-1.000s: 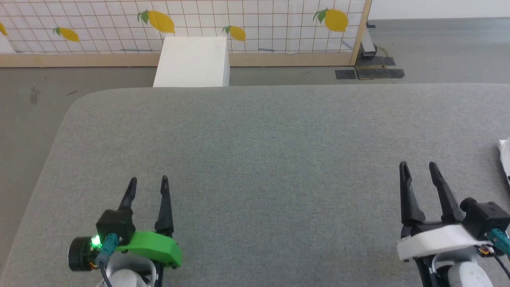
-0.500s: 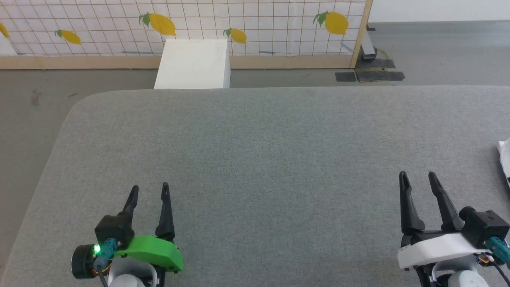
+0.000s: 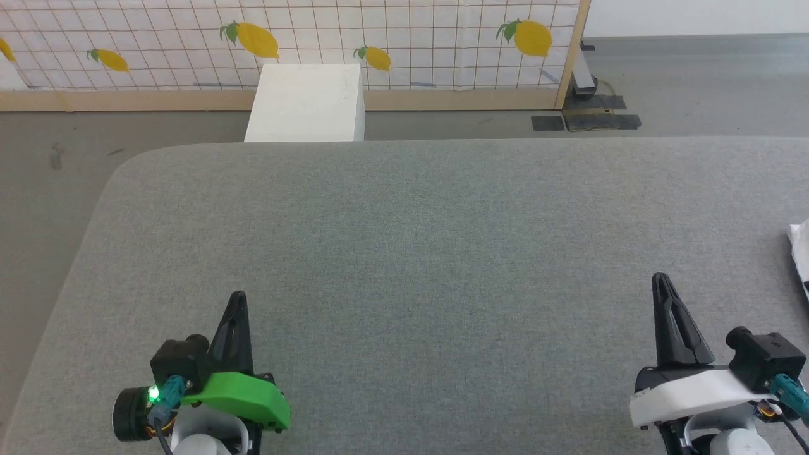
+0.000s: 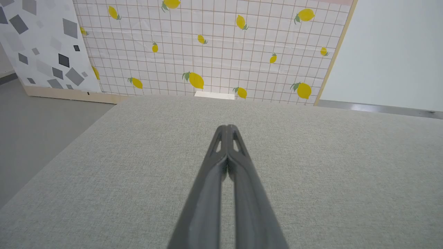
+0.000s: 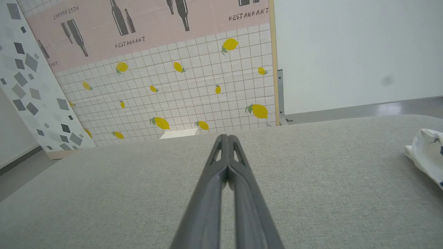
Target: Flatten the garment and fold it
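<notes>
Across the whole field lies a grey padded table [image 3: 404, 240], backed by a lemon-printed screen [image 3: 411, 38] and a white box [image 3: 306, 104]. At its near edge, the left gripper [image 3: 237, 298] and right gripper [image 3: 661, 279] each have their fingers pressed together, holding nothing. The garment [image 3: 801, 249] shows as a white crumpled edge at the table's far right, well apart from both. Judged step: fetching. The right arm should reach rightward, spread its fingers before contact, and pinch near a hem.

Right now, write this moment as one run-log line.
left gripper: shut, empty | right gripper: shut, empty | garment: far right on grey surface, untouched
</notes>
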`<state>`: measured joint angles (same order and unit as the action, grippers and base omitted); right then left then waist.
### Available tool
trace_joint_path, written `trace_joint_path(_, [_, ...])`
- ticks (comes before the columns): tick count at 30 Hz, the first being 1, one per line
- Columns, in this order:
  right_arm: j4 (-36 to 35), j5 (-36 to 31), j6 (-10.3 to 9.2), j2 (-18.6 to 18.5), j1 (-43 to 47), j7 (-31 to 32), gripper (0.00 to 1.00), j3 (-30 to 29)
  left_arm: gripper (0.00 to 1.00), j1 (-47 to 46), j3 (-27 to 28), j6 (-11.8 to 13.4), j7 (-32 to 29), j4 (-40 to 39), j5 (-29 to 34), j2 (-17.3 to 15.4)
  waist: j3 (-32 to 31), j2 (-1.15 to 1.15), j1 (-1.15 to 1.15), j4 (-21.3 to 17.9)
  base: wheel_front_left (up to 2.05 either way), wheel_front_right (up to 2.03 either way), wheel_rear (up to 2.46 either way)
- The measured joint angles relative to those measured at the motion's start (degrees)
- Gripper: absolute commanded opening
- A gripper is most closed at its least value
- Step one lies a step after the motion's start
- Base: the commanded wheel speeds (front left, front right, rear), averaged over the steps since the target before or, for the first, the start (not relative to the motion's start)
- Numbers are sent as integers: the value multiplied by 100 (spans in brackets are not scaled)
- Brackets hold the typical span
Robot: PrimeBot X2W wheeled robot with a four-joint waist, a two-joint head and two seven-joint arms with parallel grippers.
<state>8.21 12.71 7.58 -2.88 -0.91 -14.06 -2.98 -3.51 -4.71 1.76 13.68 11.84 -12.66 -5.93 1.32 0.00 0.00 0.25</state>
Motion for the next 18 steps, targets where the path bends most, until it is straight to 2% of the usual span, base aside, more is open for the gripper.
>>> trace_joint_path(18, [-118, -178, 0, 0, 0, 203, 0, 44, 0, 1, 52, -13, -201, -172, 126, 36, -20, 0, 0, -4, 0, 0, 0])
